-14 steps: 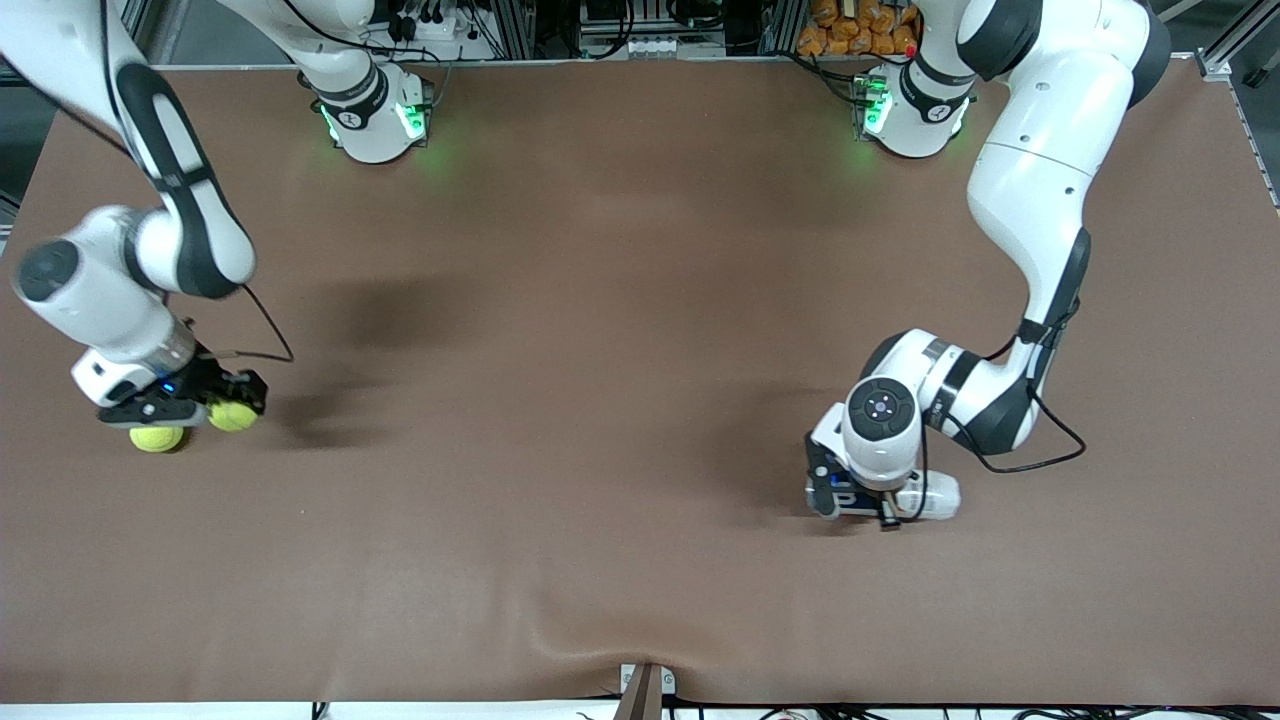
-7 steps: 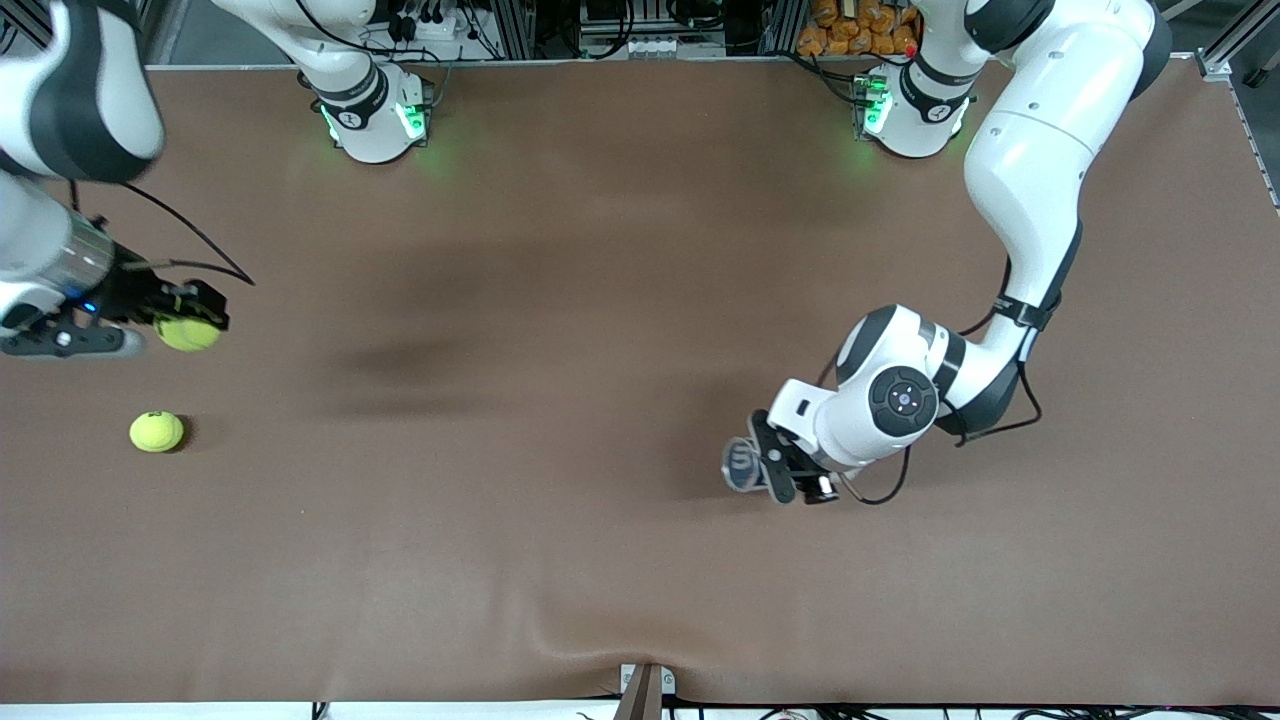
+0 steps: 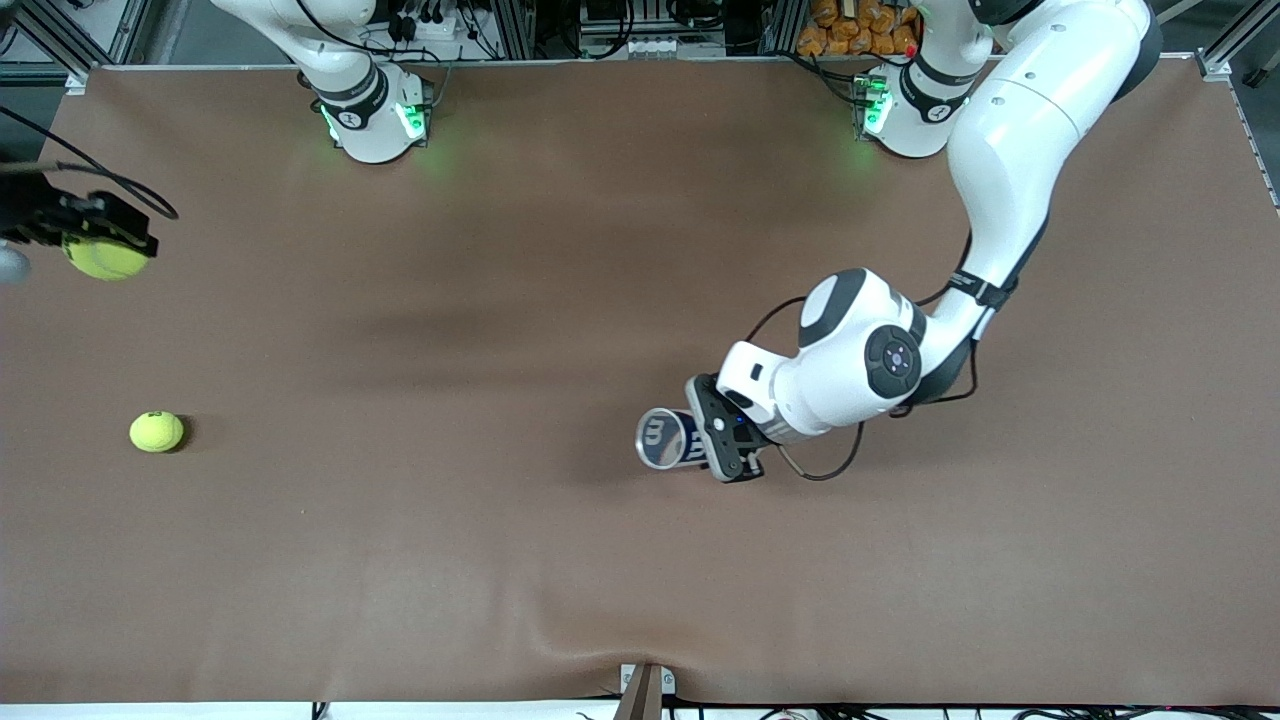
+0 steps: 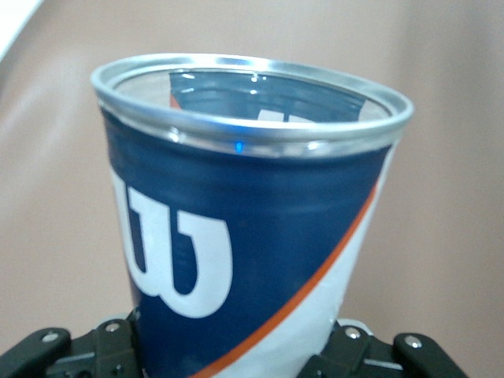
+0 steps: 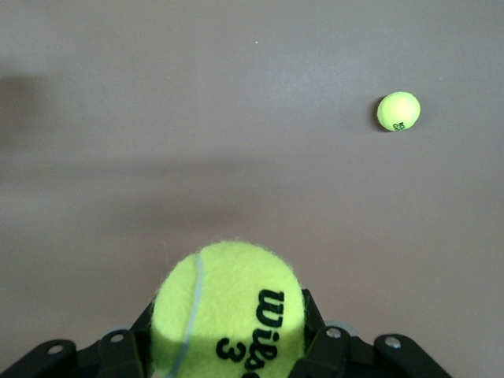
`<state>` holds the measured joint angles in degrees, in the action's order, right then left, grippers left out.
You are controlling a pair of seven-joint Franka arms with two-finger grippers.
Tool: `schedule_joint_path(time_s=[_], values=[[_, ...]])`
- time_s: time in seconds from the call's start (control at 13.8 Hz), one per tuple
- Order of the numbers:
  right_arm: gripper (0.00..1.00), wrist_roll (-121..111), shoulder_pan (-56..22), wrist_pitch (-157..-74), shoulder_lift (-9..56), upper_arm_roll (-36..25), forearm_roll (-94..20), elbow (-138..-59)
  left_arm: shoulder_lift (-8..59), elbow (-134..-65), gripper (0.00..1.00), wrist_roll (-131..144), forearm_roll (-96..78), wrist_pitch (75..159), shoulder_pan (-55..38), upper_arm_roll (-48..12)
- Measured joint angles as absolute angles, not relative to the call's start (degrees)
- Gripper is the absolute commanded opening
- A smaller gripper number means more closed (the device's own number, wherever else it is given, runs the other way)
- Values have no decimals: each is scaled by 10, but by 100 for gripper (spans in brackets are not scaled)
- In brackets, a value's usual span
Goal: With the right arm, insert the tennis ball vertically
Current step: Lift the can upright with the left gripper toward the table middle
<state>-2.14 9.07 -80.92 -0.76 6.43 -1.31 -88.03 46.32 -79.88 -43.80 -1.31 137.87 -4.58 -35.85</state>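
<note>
The right arm (image 3: 10, 215) is mostly cut off at the edge.

Front view: bright, even overhead light on the brown table (image 3: 560, 560). Soft broad shadows: one under the left arm (image 3: 860, 360) by the can (image 3: 662, 438), a fainter band across mid-table. Small dark shadow beside the loose ball (image 3: 157, 431). Green glow from LEDs on both bases.

Left wrist view: can (image 4: 244, 213) sharp, glare spots on its metal rim; table out of focus.

Right wrist view: held ball (image 5: 228, 311) sharp, evenly lit; diffuse shadow bands on the table.
</note>
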Motion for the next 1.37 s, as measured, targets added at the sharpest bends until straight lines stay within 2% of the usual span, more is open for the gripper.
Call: schedule_joint_path(time_s=[0.43, 0.65, 1.08, 1.37], values=[[0, -21, 86, -808, 6, 62, -13, -876, 470, -809, 73, -273, -16, 1572, -164, -362], [0, -22, 86, -807, 6, 62, -13, -876, 484, -826, 73, -223, -16, 1694, -202, -361], [0, -22, 86, -805, 6, 61, -13, -875, 573, -859, 73, -220, -16, 1938, -243, -359], [0, -1, 78, -806, 7, 63, -31, -875, 629, -859, 73, -220, -16, 2023, -266, -358]])
